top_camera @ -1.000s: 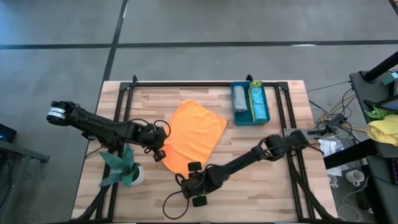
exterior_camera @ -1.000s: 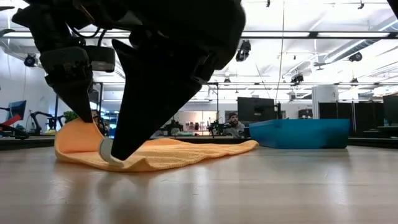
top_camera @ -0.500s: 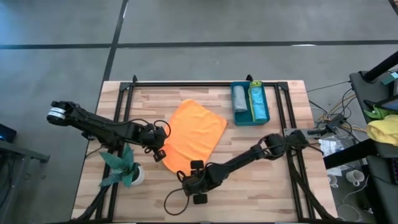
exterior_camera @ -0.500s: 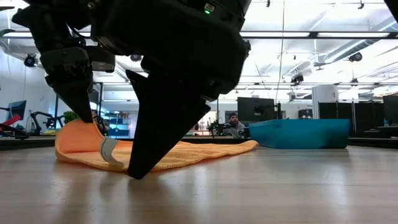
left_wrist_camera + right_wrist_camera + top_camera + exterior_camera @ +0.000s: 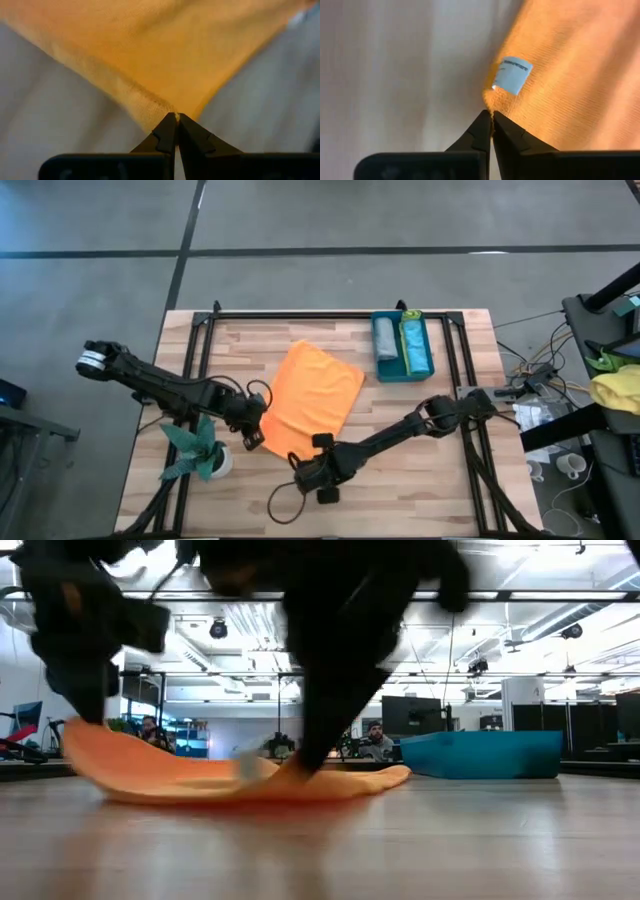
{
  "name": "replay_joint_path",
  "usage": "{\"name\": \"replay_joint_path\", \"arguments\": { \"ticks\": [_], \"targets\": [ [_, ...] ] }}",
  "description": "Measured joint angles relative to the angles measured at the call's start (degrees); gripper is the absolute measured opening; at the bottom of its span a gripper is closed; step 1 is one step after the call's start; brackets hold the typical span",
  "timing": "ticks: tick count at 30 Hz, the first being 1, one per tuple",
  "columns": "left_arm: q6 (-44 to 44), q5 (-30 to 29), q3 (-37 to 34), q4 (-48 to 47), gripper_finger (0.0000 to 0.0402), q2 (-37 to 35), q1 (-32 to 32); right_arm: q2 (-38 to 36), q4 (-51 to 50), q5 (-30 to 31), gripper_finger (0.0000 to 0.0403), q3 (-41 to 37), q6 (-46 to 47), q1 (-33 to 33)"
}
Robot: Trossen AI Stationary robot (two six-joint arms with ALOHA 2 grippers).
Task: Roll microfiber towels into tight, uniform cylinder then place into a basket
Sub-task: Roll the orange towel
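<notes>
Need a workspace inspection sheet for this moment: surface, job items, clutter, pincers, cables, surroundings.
Surface: wooden table, black frame rails.
Job items: orange towel spread out, unrolled; teal basket holds grey roll and turquoise roll.
Clutter: potted plant near left arm.
Pincers: left pincer shut on a towel corner; right pincer shut on the corner beside the white tag.
Cables: black loop at right wrist.
Surroundings: seated person, monitors.

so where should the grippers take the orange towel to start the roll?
At the two near corners. The orange towel lies flat except for its lifted left corner, so only its thin edges offer a pinch. The left gripper is shut on one corner and the right gripper on the corner by the white tag, each coming in steeply from above.
</notes>
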Motion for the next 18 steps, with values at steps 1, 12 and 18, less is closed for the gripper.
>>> {"name": "replay_joint_path", "arguments": {
  "ticks": [1, 12, 18],
  "targets": [
    [-1.9, 0.1, 0.9, 0.1, 0.0, 0.0, -1.8, -0.7, -4.0, -0.8, 0.0009, 1.3, 0.2, 0.6],
    [-23.6, -14.9, 12.1, 0.4, 0.0, 4.0, -15.8, -3.9, -23.1, -6.4, 0.0009, 12.1, 0.8, 6.4],
    [-27.5, -26.7, 11.2, -1.3, 0.0, 3.9, -11.7, -3.8, -28.9, 7.2, 0.0009, 9.8, 3.7, 5.4]
  ]
}}
